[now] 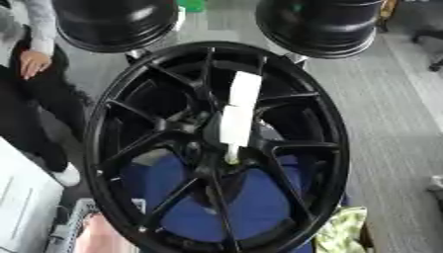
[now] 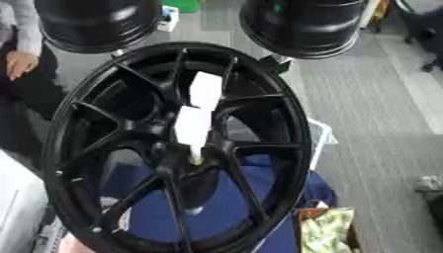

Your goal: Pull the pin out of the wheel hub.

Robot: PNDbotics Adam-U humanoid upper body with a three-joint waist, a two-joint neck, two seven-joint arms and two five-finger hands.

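A large black multi-spoke wheel hub fills the middle of both eye views, its face turned toward me. A white pin made of two stacked blocks with a thin pale tip stands out of the hub's centre; in the right eye view the pin looks the same. Neither of my hands shows in either view.
Two more black wheels stand behind the hub at the top. Blue cloth lies under the spokes. A person stands at the left edge. A white box sits lower left, yellow-green cloth lower right, grey floor to the right.
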